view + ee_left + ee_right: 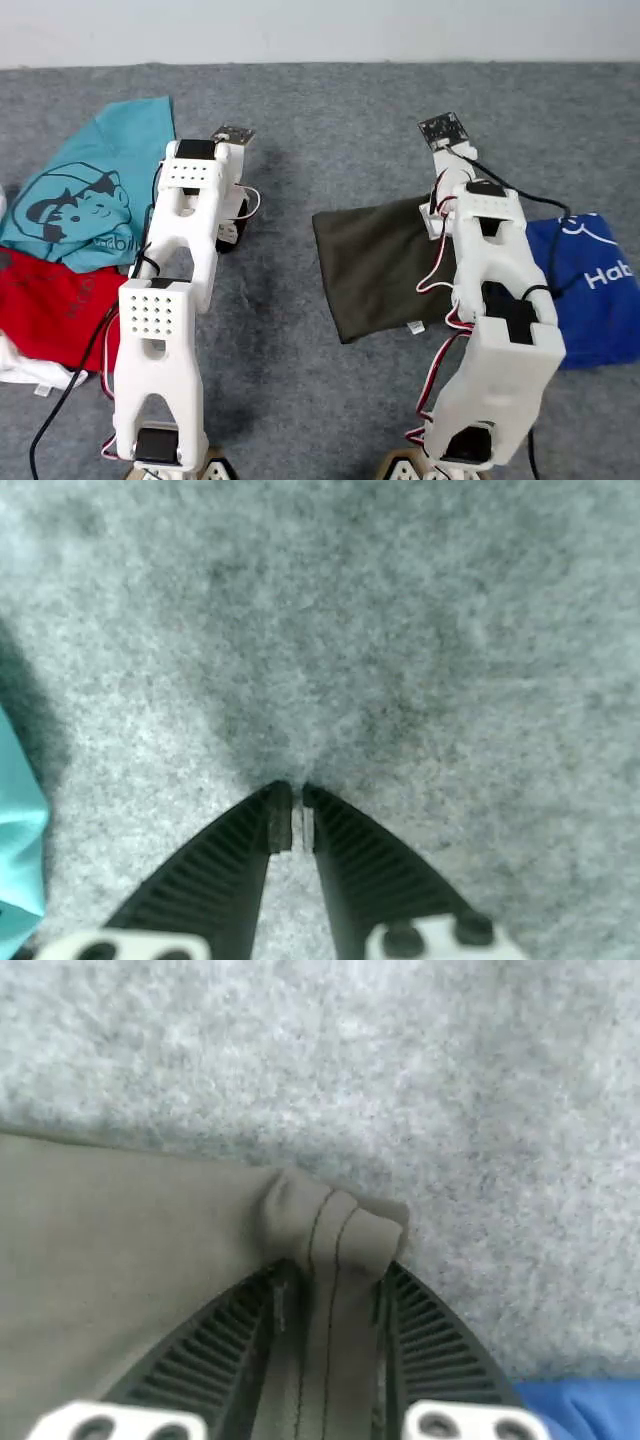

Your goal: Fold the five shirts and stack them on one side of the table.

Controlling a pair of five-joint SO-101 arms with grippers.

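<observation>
1. Jaws of the left gripper point(290, 820) are all but closed, with only a hairline gap between the tips and nothing between them. They hang over bare grey felt of the table point(330, 110).
2. At the table's 9 o'clock side, the high view shows a loose heap of three shirts. The teal shirt point(95, 190) lies uppermost with its print face up, its long axis running from about 1 o'clock down to 7 o'clock. The red shirt point(50, 305) lies under its near end, and the white shirt point(25, 370) pokes out at 7 o'clock of the red one.
3. The left wrist view adds that an edge of the teal shirt point(20, 870) lies just beside that gripper, apart from it.
4. Right of centre, the olive shirt point(375, 265) lies flat, folded into a rough rectangle with a small label at its near edge. The right arm point(490, 300) covers its 3 o'clock side, so I cannot tell its long axis.
5. The right wrist view shows what the high view hides: the right gripper point(332, 1282) is part open around a bunched, stitched hem of the olive shirt point(130, 1230).
6. At 3 o'clock, the blue shirt point(595, 300) lies flat beside the olive one, running off the edge; a corner point(580, 1405) shows by the right gripper.
</observation>
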